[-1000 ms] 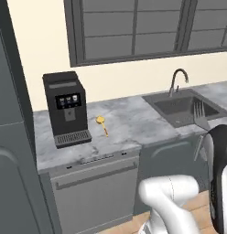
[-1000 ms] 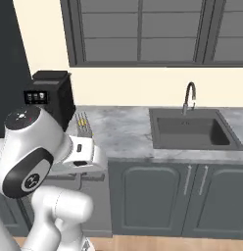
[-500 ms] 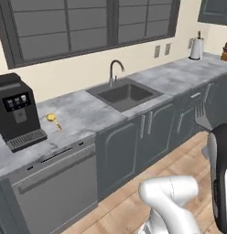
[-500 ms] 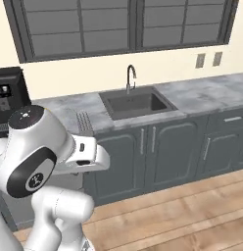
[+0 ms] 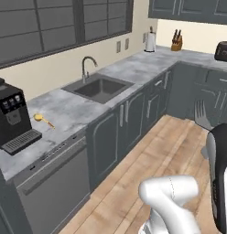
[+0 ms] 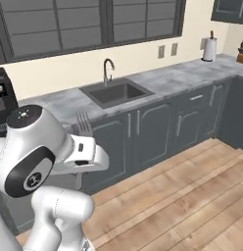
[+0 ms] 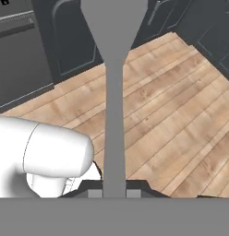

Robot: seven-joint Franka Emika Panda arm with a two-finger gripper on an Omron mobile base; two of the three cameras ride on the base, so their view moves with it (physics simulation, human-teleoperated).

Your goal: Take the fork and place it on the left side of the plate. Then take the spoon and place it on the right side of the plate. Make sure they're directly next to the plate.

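The grey fork stands upright in my gripper, which is shut on its handle. Its tines poke up above my arm in the left base view and in the right base view. I hold the fork over the wooden floor, away from the counter. The yellow spoon lies on the grey counter beside the coffee machine. The plate is out of view.
A sink with a curved tap is set in the counter. A paper towel roll, a knife block and a toaster stand near the corner. Dark cabinets line the wooden floor.
Both base views have swung as the base moved, so the counter slid left and the corner cabinets and floor came into sight. The fork stays in the gripper.
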